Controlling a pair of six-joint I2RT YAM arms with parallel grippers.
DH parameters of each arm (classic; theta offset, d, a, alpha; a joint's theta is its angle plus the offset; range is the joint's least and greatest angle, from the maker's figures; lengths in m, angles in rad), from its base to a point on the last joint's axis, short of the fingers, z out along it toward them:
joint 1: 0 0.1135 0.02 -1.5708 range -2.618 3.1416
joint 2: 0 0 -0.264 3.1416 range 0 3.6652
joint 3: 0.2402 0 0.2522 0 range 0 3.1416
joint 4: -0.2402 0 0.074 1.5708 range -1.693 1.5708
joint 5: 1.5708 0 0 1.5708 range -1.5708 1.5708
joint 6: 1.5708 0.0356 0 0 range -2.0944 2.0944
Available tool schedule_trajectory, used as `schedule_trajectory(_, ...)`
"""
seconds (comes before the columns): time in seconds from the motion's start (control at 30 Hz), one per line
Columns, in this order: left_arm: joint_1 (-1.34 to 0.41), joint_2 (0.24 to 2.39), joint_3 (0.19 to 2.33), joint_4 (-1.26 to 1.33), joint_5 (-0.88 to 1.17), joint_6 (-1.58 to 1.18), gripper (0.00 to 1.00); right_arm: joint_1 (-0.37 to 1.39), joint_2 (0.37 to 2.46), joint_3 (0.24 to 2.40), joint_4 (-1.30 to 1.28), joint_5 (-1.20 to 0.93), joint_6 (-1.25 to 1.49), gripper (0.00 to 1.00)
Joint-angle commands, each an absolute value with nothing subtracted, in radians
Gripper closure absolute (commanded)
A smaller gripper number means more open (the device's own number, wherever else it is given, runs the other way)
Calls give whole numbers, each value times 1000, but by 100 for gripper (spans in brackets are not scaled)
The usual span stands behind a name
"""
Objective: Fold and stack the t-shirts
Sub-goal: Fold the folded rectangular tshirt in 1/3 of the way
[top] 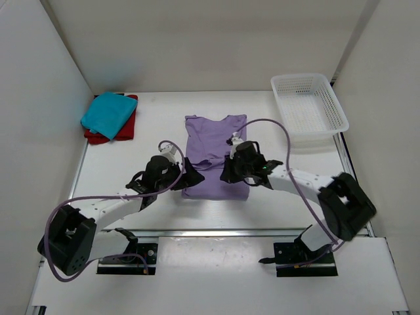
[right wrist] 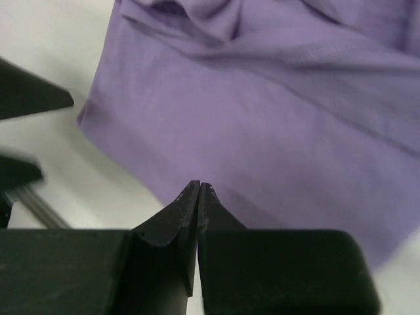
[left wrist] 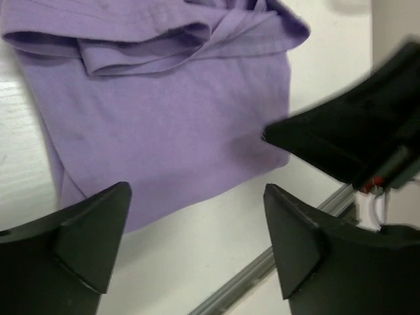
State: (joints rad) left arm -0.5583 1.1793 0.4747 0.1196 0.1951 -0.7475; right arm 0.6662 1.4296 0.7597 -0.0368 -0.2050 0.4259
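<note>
A lavender t-shirt [top: 211,141] lies flat mid-table, with a rumpled fold across its middle [left wrist: 164,125] [right wrist: 262,111]. My left gripper [top: 194,177] [left wrist: 197,220] hovers open over the shirt's near left corner and bare table, with nothing between its fingers [left wrist: 92,230]. The right gripper [top: 230,170] [right wrist: 199,187] is shut, empty, just above the shirt's near right part. A folded teal t-shirt [top: 108,113] rests on the red t-shirt [top: 98,137] at the far left.
A white lattice basket [top: 308,108] stands at the far right. White walls enclose the table on the left, back and right. A metal rail [top: 216,231] runs along the near edge. The two grippers are close together over the shirt's near edge.
</note>
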Motion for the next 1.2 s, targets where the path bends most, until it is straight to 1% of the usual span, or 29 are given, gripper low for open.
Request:
schedule_trajectory(0.0, -572, 1195, 440, 222, 187, -805, 2, 698, 1584, 873, 41, -222, 385, 100)
schedule_trajectory(0.07, -565, 1204, 417, 282, 178, -818, 2, 689, 1650, 946, 34, -233, 368, 100)
schedule_trajectory(0.23, -542, 1282, 390, 370, 233, -830, 2, 672, 1747, 994, 54, -258, 376, 100)
schedule_trajectory(0.3, -535, 1314, 377, 403, 252, -833, 19, 663, 1767, 994, 63, -262, 379, 100)
schedule_trajectory(0.33, -537, 1327, 374, 419, 259, -836, 35, 661, 1772, 989, 66, -259, 380, 100)
schedule_trajectory(0.37, -541, 1330, 373, 407, 261, -835, 46, 655, 1781, 986, 75, -256, 383, 100)
schedule_trajectory(0.4, -554, 1338, 376, 388, 256, -822, 51, 655, 1787, 983, 80, -255, 393, 99)
schedule_trajectory(0.43, -558, 1345, 382, 373, 252, -819, 53, 644, 1790, 979, 89, -261, 388, 100)
schedule_trajectory(0.53, -558, 1344, 361, 325, 229, -808, 55, 637, 1804, 992, 97, -238, 390, 100)
schedule_trajectory(0.67, -506, 1289, 285, 354, 242, -816, 55, 612, 1865, 1047, 132, -206, 388, 100)
schedule_trajectory(0.8, -502, 1241, 288, 305, 229, -795, 55, 566, 1953, 1187, 140, -179, 420, 99)
schedule_trajectory(0.87, -509, 1236, 299, 288, 221, -793, 55, 532, 1982, 1265, 147, -202, 452, 100)
schedule_trajectory(0.93, -505, 1232, 301, 272, 227, -792, 55, 512, 1980, 1343, 152, -212, 475, 99)
schedule_trajectory(0.97, -506, 1217, 304, 268, 242, -795, 56, 503, 1967, 1356, 129, -213, 465, 99)
schedule_trajectory(1.0, -500, 1212, 304, 255, 229, -793, 55, 505, 1935, 1370, 105, -212, 450, 100)
schedule_trajectory(1.07, -502, 1157, 314, 229, 228, -791, 55, 521, 1860, 1329, 87, -203, 420, 100)
schedule_trajectory(1.17, -488, 1097, 328, 203, 207, -778, 53, 560, 1726, 1148, 109, -218, 416, 100)
